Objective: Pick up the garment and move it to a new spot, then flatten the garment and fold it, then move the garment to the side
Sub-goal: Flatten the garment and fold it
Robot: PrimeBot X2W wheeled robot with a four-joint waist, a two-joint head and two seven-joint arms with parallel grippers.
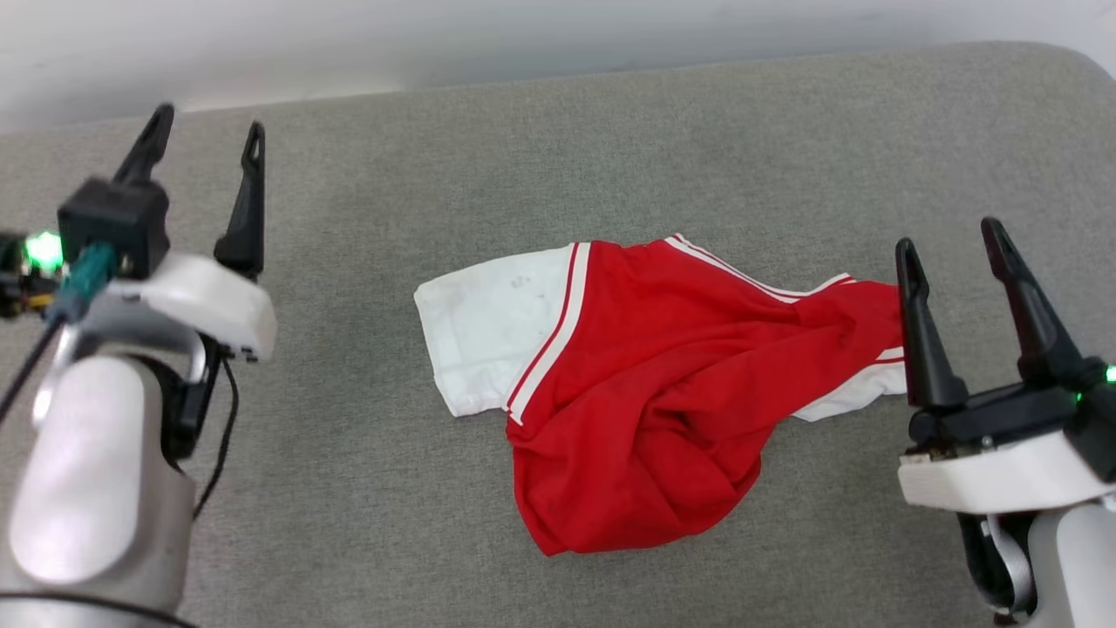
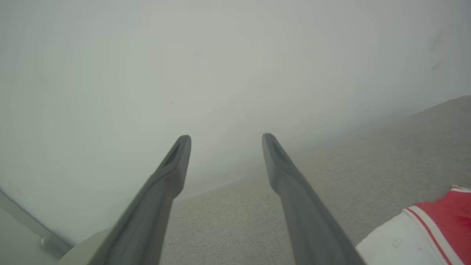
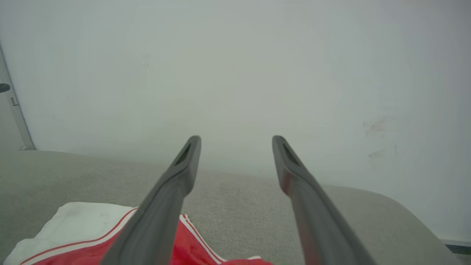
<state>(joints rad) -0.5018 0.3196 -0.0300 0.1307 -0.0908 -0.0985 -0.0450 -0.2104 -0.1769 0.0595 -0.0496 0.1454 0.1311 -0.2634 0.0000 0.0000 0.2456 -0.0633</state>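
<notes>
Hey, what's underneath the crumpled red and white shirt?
The garment lies bunched on the grey fabric surface, which shows around it. Whatever sits directly beneath its folds is covered, so I cannot tell.

Honestly, no lettering, number or logo can be read here. The garment lies crumpled with plain red and white cloth up; a faint mark on its white part is too small to read.
</notes>
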